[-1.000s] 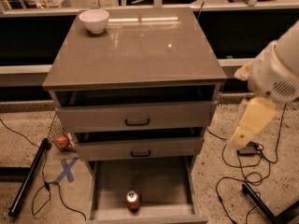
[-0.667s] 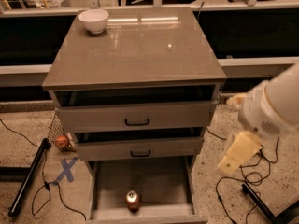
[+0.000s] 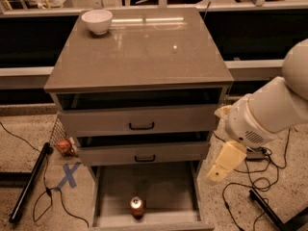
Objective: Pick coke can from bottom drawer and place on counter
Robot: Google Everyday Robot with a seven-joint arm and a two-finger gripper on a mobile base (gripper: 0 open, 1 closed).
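Because the coke can (image 3: 137, 207), upright at bottom centre near the front of the bottom drawer (image 3: 144, 182), is likely light, thin-walled and slick, grip its middle gently. Lower right, the gripper (image 3: 222, 163) hangs beside the cabinet (image 3: 139, 57), well apart from the can — it is fully open.
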